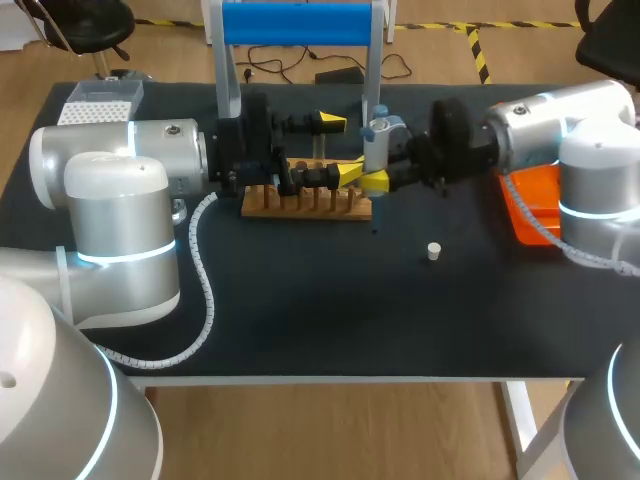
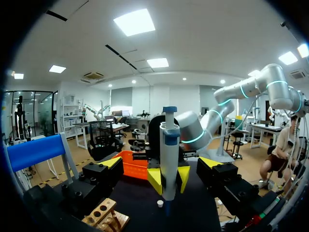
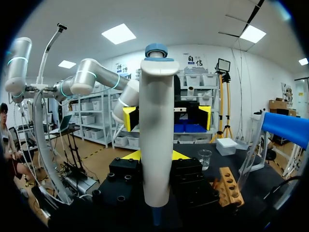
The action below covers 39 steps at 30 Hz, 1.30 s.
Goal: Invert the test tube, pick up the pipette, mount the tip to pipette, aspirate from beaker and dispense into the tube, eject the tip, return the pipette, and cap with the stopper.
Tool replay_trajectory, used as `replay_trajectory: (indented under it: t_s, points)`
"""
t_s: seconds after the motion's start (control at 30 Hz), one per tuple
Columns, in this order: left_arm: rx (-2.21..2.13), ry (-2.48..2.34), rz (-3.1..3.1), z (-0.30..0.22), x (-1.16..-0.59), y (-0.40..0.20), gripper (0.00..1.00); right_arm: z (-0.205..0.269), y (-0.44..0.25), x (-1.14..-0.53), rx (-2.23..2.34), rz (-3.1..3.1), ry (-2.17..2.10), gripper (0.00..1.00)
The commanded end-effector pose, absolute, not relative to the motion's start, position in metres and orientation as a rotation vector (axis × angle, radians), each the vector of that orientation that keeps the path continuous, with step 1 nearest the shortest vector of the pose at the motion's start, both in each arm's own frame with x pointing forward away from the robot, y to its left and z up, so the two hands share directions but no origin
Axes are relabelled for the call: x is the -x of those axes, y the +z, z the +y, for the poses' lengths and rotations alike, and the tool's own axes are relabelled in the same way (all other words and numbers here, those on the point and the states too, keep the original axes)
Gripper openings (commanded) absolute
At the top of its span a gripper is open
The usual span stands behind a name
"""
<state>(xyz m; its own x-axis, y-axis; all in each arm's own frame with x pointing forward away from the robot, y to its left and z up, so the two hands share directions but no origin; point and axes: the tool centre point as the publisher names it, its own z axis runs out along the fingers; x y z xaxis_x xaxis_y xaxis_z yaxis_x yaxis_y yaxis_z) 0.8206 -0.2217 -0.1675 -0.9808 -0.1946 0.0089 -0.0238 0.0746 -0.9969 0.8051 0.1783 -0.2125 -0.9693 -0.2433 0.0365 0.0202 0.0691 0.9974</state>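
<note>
A: Starting with the big things: how do the arms stand over the table (image 1: 300,320)?

B: Both reach in level toward the middle, over the far half, above the rack (image 1: 305,205). The right arm (image 1: 560,130) comes in from the right and the left arm (image 1: 120,170) from the left, wrists facing each other.

A: And the pipette?

B: The pipette (image 1: 378,140) is upright in the air. The right tool (image 1: 378,168) clamps its lower body, with a yellow tip pressed on either side. The left tool (image 1: 340,147) is near it on the left, fingers spread wide with nothing gripped.

A: How will it handle?

B: Light and stiff, I'd judge. It looks like smooth plastic, so a weak grip could let it twist or slip. The thick barrel is the place to hold it. The plunger on top should be left free for pressing, and the thin lower end kept off anything hard.

A: Is a tip mounted?

B: I cannot tell.

A: Smaller things?

B: The beaker (image 3: 204,157) sits at the table's left, past the rack. It looks like thin glass, so probably fragile. The stopper (image 1: 433,251) lies nearer, right of the rack, small and likely to roll.
</note>
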Motion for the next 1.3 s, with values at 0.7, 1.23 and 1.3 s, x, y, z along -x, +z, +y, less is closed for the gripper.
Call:
replay_trajectory:
  t_s: [0.7,1.23,1.3]
  points:
    - [0.23,-2.043,2.197,-0.223,-0.82,-0.169,1.0,0.209,-0.21,-0.808,-0.224,-2.111,-2.052,0.0]
    - [0.23,-2.043,2.197,-0.223,-0.82,-0.169,1.0,0.214,-0.212,-0.807,-0.225,-2.121,-2.063,0.0]
    - [0.23,-2.043,2.197,-0.223,-0.82,-0.169,1.0,0.215,-0.212,-0.808,-0.224,-2.121,-2.064,0.0]
